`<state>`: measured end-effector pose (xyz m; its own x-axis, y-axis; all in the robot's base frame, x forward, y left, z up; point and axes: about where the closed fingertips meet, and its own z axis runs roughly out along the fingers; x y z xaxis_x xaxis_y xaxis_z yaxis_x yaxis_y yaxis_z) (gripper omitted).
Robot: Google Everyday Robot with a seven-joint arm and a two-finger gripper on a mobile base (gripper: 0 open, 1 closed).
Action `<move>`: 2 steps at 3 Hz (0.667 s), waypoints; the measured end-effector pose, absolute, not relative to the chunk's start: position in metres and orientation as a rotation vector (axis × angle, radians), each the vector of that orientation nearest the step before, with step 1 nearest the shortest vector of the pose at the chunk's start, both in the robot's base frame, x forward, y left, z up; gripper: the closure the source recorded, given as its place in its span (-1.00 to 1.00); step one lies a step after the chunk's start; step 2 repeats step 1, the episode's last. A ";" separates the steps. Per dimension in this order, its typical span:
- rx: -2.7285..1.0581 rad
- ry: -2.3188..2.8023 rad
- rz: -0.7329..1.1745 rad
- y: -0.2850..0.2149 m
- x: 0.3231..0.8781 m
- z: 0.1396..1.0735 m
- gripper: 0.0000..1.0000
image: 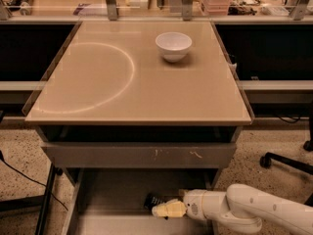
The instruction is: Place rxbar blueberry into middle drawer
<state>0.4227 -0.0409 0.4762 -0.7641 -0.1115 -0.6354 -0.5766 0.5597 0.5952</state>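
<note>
The middle drawer (pixel 105 192) is pulled open below the table, a wide grey tray with a plain floor. My gripper (pixel 166 209) reaches in from the right, low over the drawer floor near its middle, on a white arm (pixel 249 212). The rxbar blueberry (pixel 153 200) shows as a small dark bar right at the gripper's tip, down by the drawer floor. Part of the bar is hidden behind the gripper.
A white bowl (pixel 173 45) stands on the tan table top (pixel 122 87) at the back right. A shut grey drawer front with pale scratches (pixel 139 155) sits above the open drawer. A chair base (pixel 286 161) is on the floor at right. Cables (pixel 24 177) lie at left.
</note>
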 end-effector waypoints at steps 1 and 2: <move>-0.551 2.255 1.134 -0.041 0.423 0.476 -1.00; -0.551 2.255 1.134 -0.041 0.423 0.476 -1.00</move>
